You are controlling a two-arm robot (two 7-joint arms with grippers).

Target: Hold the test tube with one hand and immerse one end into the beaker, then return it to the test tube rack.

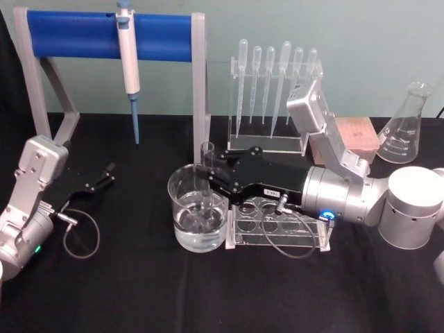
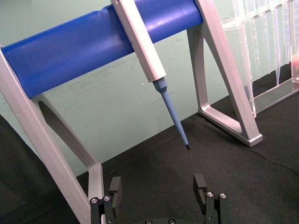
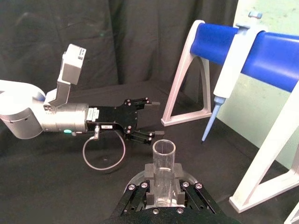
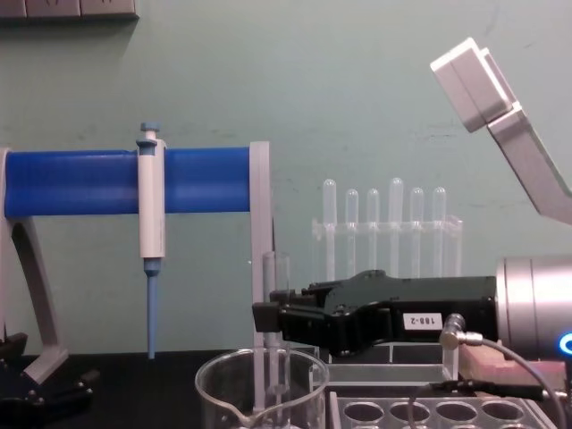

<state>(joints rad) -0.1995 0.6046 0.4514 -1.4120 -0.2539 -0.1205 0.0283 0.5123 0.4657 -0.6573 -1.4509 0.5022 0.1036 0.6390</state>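
Test tube (image 1: 207, 158): clear glass, upright, lower end down inside the beaker (image 1: 177, 201) and reaching the clear liquid there; flared rim stands above the beaker's rim.

Right gripper (image 1: 214, 182): black, reaching in from the right over the test tube rack (image 1: 313, 241); jaws clamped on the tube's upper part from either side, as the right wrist view confirms.

Beaker: wide, partly filled, on the black table (image 1: 139, 277), just beside the left end of the rack.

Test tube rack: clear, with round holes, lying under the right gripper's body.

Left gripper (image 1: 104, 177): idle at the table's left, well apart from the beaker; jaws apart, nothing between them.

Pipettor (image 1: 128, 62): white and blue, hanging tip-down from the blue stand (image 1: 76, 35) at the rear left.

Pipettes (image 1: 277, 83): a row, upright in a clear holder behind the rack.

Conical flask (image 1: 406, 128): clear, at the far right.
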